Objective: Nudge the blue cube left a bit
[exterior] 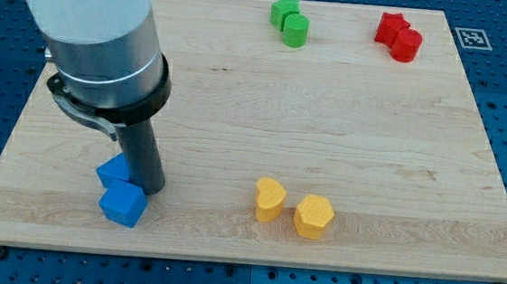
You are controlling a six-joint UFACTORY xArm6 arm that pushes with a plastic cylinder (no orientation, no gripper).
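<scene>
Two blue blocks sit at the view's lower left of the wooden board. The lower one is a blue cube; the upper one is another blue block. They touch each other. My tip is the lower end of the dark rod. It stands just to the right of both blue blocks, touching or almost touching them. The rod partly hides the upper blue block's right side.
A yellow heart-like block and a yellow hexagonal block sit at the bottom centre. A green star and green cylinder sit at the top centre. A red star and red cylinder sit at the top right.
</scene>
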